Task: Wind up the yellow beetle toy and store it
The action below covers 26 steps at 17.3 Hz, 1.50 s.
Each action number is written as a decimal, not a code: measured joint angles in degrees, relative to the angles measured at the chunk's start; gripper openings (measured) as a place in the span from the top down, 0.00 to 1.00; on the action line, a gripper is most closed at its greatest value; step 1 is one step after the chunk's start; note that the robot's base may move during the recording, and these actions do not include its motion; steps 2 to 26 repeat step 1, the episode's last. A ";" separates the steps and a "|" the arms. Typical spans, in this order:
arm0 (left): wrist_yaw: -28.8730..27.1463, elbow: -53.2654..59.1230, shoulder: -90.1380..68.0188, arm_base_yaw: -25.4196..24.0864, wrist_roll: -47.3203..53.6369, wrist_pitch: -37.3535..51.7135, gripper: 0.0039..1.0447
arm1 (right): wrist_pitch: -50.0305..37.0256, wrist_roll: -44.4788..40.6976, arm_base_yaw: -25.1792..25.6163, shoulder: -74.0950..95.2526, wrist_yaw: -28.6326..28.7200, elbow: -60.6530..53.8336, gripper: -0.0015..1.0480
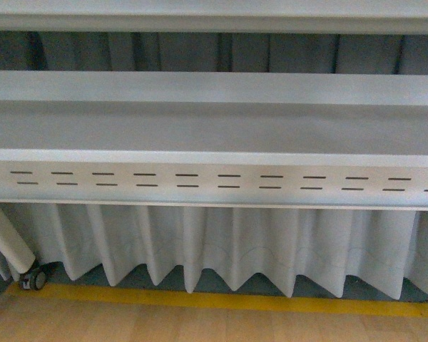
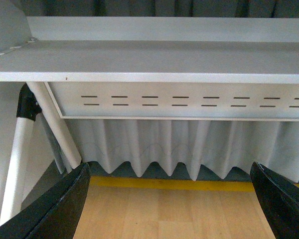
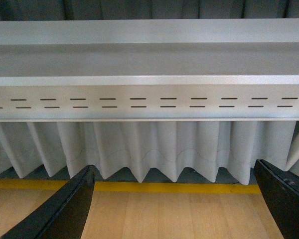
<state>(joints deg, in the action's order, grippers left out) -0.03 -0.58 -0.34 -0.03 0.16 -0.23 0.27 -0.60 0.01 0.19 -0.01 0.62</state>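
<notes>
Black left pincer [image 2: 170,199] spread wide, empty, right pincer [image 3: 174,199] likewise — facing grey shelf [image 1: 214,128], pleated curtain [image 1: 235,249]

Grey metal shelf [image 1: 214,128] spanning the front view, a second shelf [image 1: 214,14] above it, a slotted front panel [image 1: 214,182] with two rows of short dashes below. Wooden floor [image 1: 200,320] underneath, crossed by a yellow line [image 1: 221,301] just before the pleated grey curtain [image 1: 235,249]. White leg [image 1: 7,239] on a castor [image 1: 34,278] at left.
</notes>
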 joint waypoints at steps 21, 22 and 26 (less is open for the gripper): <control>0.00 0.00 0.00 0.00 0.00 0.00 0.06 | 0.00 0.00 0.00 0.00 0.00 0.00 0.06; 0.00 0.00 0.00 0.00 0.00 0.00 0.06 | 0.00 0.00 0.00 0.00 0.00 0.00 0.06; 0.00 0.00 0.00 0.00 0.00 0.00 0.06 | 0.00 0.00 0.00 0.00 0.00 0.00 0.06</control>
